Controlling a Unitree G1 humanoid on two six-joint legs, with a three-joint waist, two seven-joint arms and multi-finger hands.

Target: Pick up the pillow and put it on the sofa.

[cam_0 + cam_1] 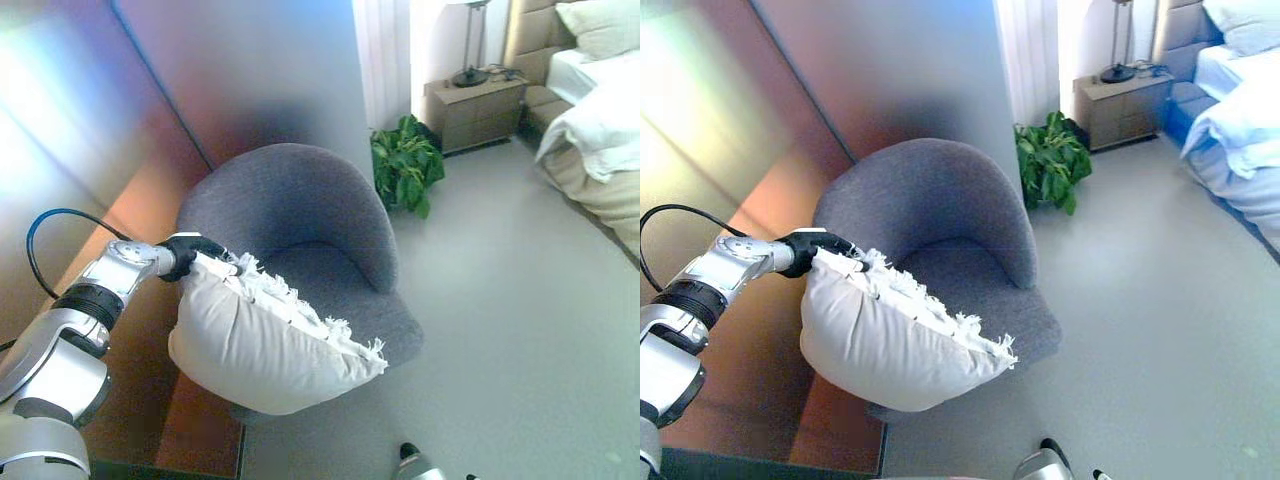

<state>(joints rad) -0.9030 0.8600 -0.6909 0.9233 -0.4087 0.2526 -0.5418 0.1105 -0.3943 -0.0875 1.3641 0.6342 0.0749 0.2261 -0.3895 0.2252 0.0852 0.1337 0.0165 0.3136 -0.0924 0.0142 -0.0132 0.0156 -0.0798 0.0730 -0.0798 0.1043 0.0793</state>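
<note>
A white pillow (262,345) with a fringed edge hangs in the air in front of the left side of a grey round-backed armchair (310,215). My left hand (192,252) is shut on the pillow's upper left corner, beside the chair's left arm. The pillow covers the front left part of the seat. It also shows in the right eye view (890,340), with the left hand (820,247) at its top corner. Only a dark tip of my right hand (410,455) shows at the bottom edge.
A brown wall (120,180) runs along the left, close behind the chair. A green potted plant (406,165) stands right of the chair. A nightstand (475,108) with a lamp and a bed (600,120) are at the far right. Grey floor (510,320) lies open to the right.
</note>
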